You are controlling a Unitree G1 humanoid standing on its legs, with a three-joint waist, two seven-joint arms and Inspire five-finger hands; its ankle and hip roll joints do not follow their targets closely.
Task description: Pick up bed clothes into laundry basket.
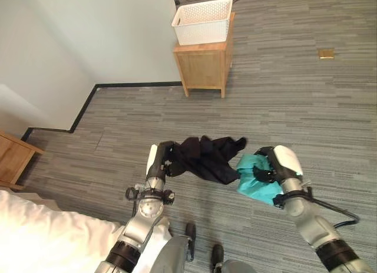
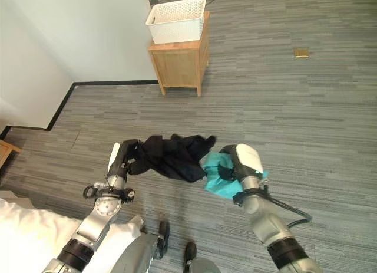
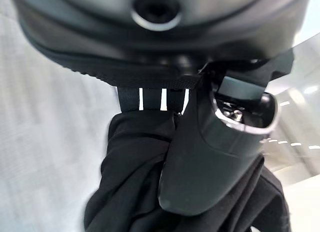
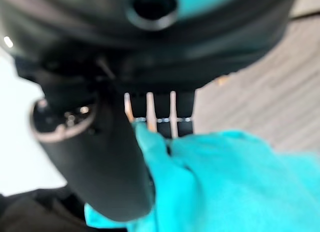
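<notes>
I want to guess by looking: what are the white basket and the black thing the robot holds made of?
The white basket looks like matte plastic, with walls full of small holes. The black garment, held in the left hand, looks like soft cloth, since it folds and droops.

Grey striped carpet-plank floor (image 1: 283,102) all around, running well ahead of both hands. White wall (image 1: 88,37) ahead-left of left hand, black baseboard (image 1: 138,84) stepping along its foot. Small wooden cabinet (image 1: 203,63) far ahead, between both hands' lines, backed up near wall. Brass floor plate (image 1: 326,53) far ahead of right hand. Wooden furniture corner (image 1: 12,155) off left of left hand. White bedding (image 1: 41,234) behind-left. Even, soft light.
</notes>
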